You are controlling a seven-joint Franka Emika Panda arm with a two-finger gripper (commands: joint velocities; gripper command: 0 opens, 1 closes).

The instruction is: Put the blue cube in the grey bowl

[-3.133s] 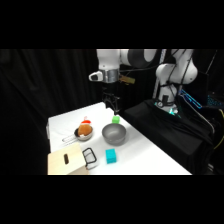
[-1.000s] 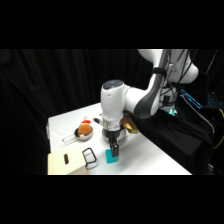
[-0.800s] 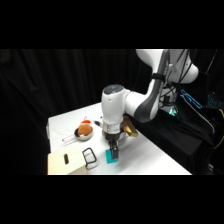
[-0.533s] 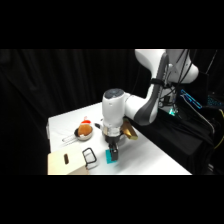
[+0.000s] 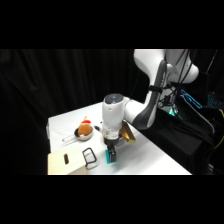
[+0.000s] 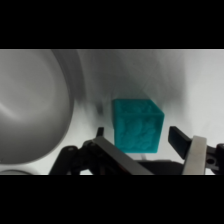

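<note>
The blue cube (image 6: 137, 125) is a small cyan block resting on the white table (image 6: 200, 85). In the wrist view it lies between my gripper's (image 6: 139, 136) two fingers, with a gap on each side, so the gripper is open around it. The grey bowl (image 6: 30, 107) fills the left of that view, close beside the cube. From the side, my gripper (image 5: 111, 153) reaches straight down onto the blue cube (image 5: 108, 158) near the picture's lower edge. There the arm hides most of the grey bowl, and only a rim part (image 5: 128, 134) shows behind it.
A small handled pan with an orange item (image 5: 83, 131) sits left of the arm. A wooden box stands at the front left, with a black wire-framed object (image 5: 89, 157) beside it. The side view's lower edge cuts off the table below the cube.
The arm has come from above the bowl down and forward to the cube. In the last second it sank slightly lower, and its fingers now stand around the cube.
</note>
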